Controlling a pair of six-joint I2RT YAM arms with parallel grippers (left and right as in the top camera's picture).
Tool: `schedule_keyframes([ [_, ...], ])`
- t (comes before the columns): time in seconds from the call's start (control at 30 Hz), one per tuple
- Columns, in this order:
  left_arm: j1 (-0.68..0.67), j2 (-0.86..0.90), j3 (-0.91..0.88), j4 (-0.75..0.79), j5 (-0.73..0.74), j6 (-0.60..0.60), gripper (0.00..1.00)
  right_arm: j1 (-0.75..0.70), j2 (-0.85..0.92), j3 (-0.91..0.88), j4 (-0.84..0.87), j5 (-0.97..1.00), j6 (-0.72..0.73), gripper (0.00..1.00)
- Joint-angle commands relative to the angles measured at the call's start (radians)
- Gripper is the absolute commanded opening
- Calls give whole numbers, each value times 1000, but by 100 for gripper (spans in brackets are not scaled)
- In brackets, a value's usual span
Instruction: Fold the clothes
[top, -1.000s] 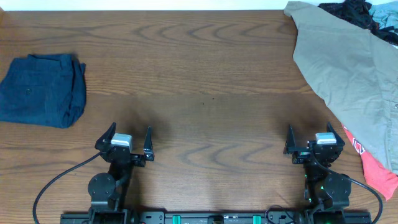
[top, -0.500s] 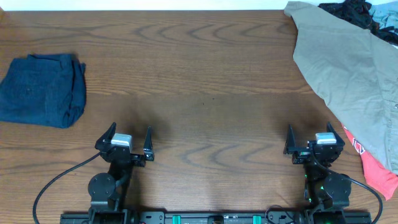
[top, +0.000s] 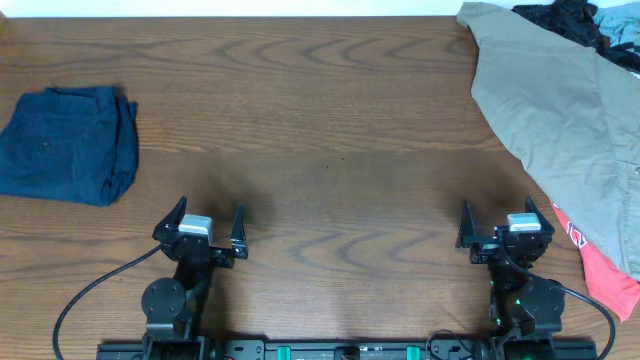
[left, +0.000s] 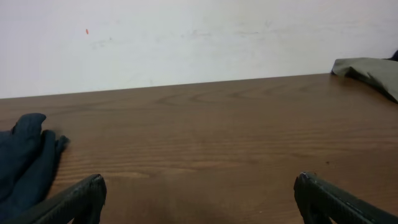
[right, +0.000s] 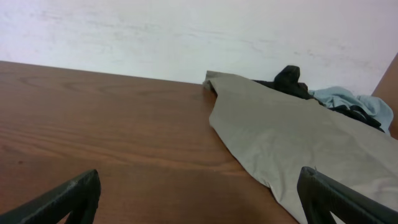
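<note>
Both pincers sit released, jaws spread wide and holding nothing: the right gripper (top: 499, 212) and the left gripper (top: 208, 212) are held raised at the near edge of the table (top: 340, 120), fingers aimed toward the far wall. The khaki trousers (top: 560, 110) I have to fold lie unfolded on the right side of the table, spread flat as one broad sheet. They are ahead of the right gripper and to its right, and their lower hem passes close by that gripper's outer side. Their long axis runs on a diagonal, from a narrow corner at the far edge down toward the near right edge, where the cloth leaves the overhead view. That corner points away from me and slightly left; I cannot tell from here which end is the waistband. My right arm is plainly the nearer one, while my left is well apart from the trousers across bare wood, so I judge the first reach belongs to the right, forward and outward. A red garment (top: 600, 270) peeks out beneath the trousers' near end, and dark and pale blue clothes (top: 590, 20) are heaped at the far right corner. Folded dark blue jeans (top: 65, 140) rest at the far left.
</note>
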Motion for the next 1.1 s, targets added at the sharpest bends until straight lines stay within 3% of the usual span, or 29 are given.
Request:
schedule_keyframes([
  [0.0, 4, -5, -16, -31, 24, -1, 98, -10, -2, -2, -4, -3, -14, 99],
  [0.23, 4, -5, -16, -31, 25, -3, 98, -10, -2, -2, -4, -26, -13, 99],
  [0.5, 4, 8, -10, -38, 32, -182, 98, -10, 3, -2, -4, -86, 59, 99],
  [0.7, 4, 80, 75, -131, 66, -193, 98, -10, 45, 39, -50, -85, 111, 99],
  [1.07, 4, 414, 420, -425, 70, -193, 98, -10, 412, 309, -158, -82, 110, 99],
])
